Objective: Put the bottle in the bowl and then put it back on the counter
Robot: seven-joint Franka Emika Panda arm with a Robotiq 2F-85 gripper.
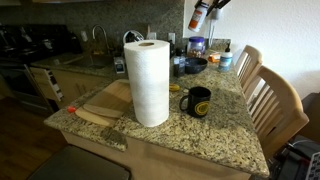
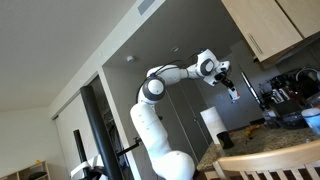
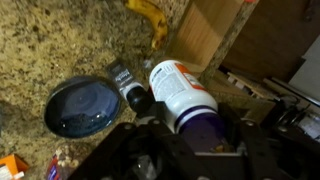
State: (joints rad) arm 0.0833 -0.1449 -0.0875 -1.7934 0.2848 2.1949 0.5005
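My gripper [image 1: 204, 10] is shut on the bottle [image 1: 199, 17] and holds it high above the back of the counter; arm and gripper [image 2: 231, 86] also show against the ceiling. In the wrist view the bottle [image 3: 180, 90] lies between my fingers [image 3: 190, 118], with a white and red-orange label, a dark cap toward the camera and a light base pointing away. The dark blue bowl [image 3: 82, 106] sits empty on the granite counter below, left of the bottle. In an exterior view the bowl [image 1: 193, 66] stands far back on the counter.
A paper towel roll [image 1: 150, 80], a black mug [image 1: 197, 101] and a wooden cutting board [image 1: 105, 100] stand on the counter's near half. A blue-lidded jar [image 1: 197, 45] stands behind the bowl and a white-and-blue bottle [image 1: 226, 58] to the right of the bowl. Two chairs [image 1: 270, 95] flank the counter. A small dark object [image 3: 126, 84] lies beside the bowl.
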